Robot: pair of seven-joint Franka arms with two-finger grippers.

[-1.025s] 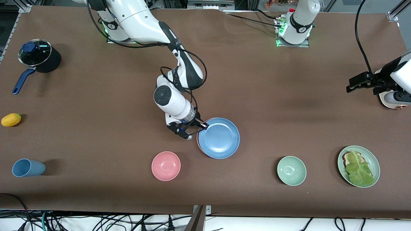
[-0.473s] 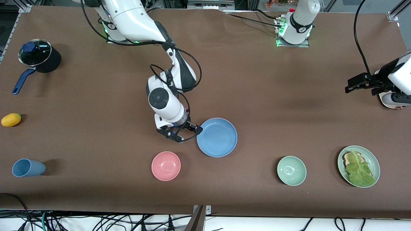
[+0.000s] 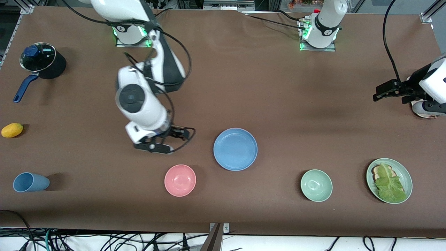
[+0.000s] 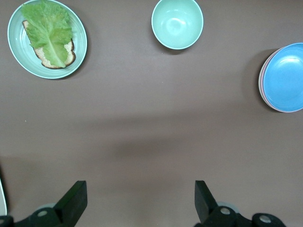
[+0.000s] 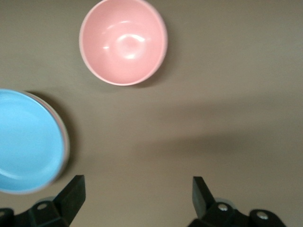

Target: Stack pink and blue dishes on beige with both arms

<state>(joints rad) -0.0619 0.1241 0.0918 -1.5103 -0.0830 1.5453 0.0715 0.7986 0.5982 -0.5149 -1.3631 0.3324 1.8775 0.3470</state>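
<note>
The blue plate (image 3: 235, 149) lies flat at the table's middle, on top of a stack. In the left wrist view the blue plate (image 4: 284, 78) shows a thin pink rim (image 4: 260, 81) just under it; the beige plate is hidden below. My right gripper (image 3: 176, 141) hovers open and empty over bare table, beside the stack toward the right arm's end; the right wrist view has the right gripper (image 5: 138, 184) apart from the blue plate (image 5: 28, 142). My left gripper (image 3: 378, 92) waits open over the left arm's end, seen empty in its wrist view (image 4: 140, 189).
A pink bowl (image 3: 180, 180) sits nearer the front camera than the right gripper. A green bowl (image 3: 316, 185) and a pale green plate (image 3: 406, 174) with lettuce lie toward the left arm's end. A blue cup (image 3: 30, 182), yellow fruit (image 3: 12, 130) and lidded pot (image 3: 41, 64) stand at the right arm's end.
The right gripper let go of the blue plate, which settled flat onto the stack. It then drew away toward the right arm's end. The left arm hardly moved.
</note>
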